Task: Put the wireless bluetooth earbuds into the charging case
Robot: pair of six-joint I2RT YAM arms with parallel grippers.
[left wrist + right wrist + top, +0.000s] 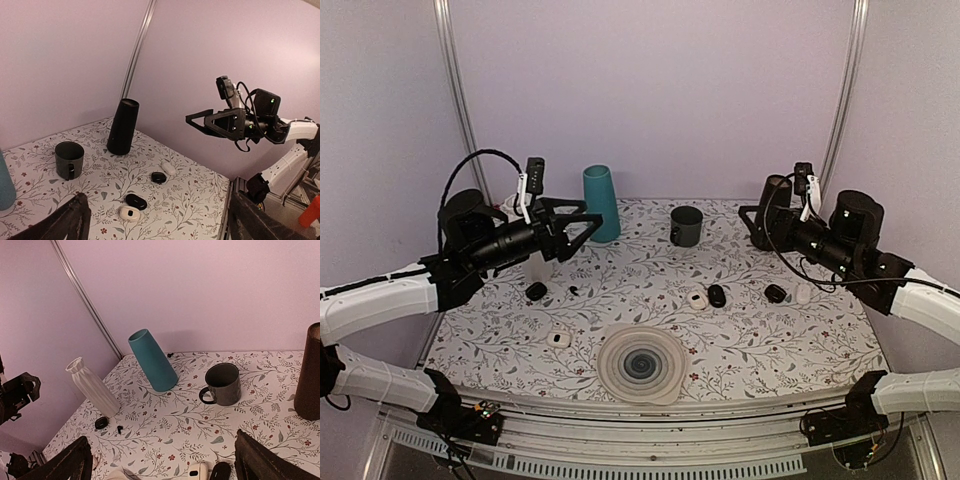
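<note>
One tiny black earbud (574,290) lies on the floral table, also in the right wrist view (119,429), just right of a small black case (536,291) (101,422). A second tiny black bud (170,355) lies at the back edge behind the teal vase. More cases lie mid-table: a white case (697,299) beside a black case (717,295), another black case (776,293), a white piece (804,293), and a white case (558,339) at the front left. My left gripper (575,228) and right gripper (756,228) hover high, both open and empty.
A teal vase (602,203), a white ribbed vase (92,387), a dark mug (686,226) and a tall dark vase (123,127) stand along the back. A round ridged white disc (641,363) lies at the front centre. Walls close the sides.
</note>
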